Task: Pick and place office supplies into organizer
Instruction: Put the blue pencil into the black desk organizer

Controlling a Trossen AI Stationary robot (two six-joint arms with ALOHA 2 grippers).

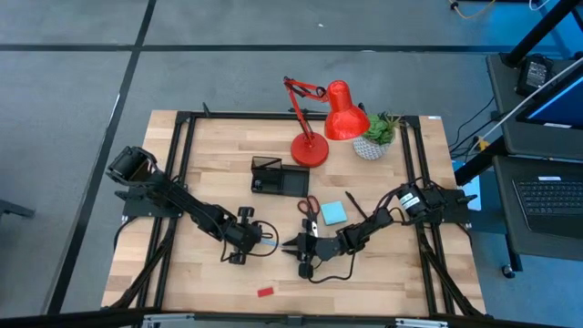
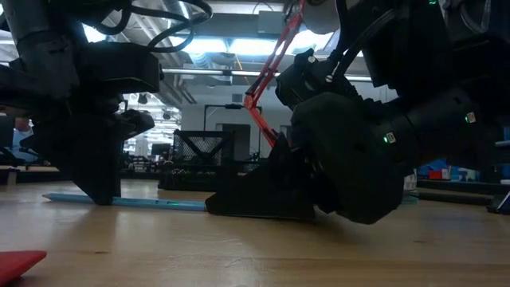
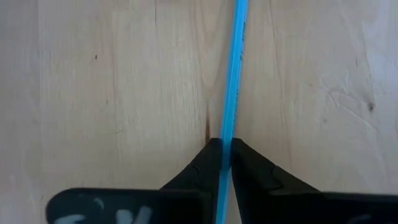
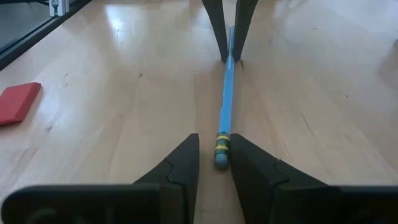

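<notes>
From above, two arms meet low on the wooden worktop (image 1: 209, 155). The left end effector (image 1: 258, 240) and the right end effector (image 1: 296, 247) face each other over one light-blue pencil (image 1: 269, 243). One pair of red-handled scissors (image 1: 308, 206) lies beside one cyan sticky-note pad (image 1: 333, 212), and one small red block (image 1: 265, 292) sits alone near the front edge. The black organizer (image 1: 278, 177) stands next to the red lamp (image 1: 330, 123); its contents cannot be made out. One potted plant (image 1: 375, 137) stands at the back.

At table height, the pencil (image 2: 127, 202) lies flat on the wood and the red block (image 2: 20, 261) shows at the near corner.

Left wrist camera: the two fingers (image 3: 205, 163) are pinched tight against the pencil (image 3: 235, 81), gripping it.

Right wrist camera: the right fingers (image 4: 180, 165) stand part-way apart, straddling the pencil's banded end (image 4: 222, 149) without touching it, holding nothing. The left end effector (image 4: 228, 56) clamps the pencil's far end, and the red block (image 4: 18, 101) lies off to the side.
</notes>
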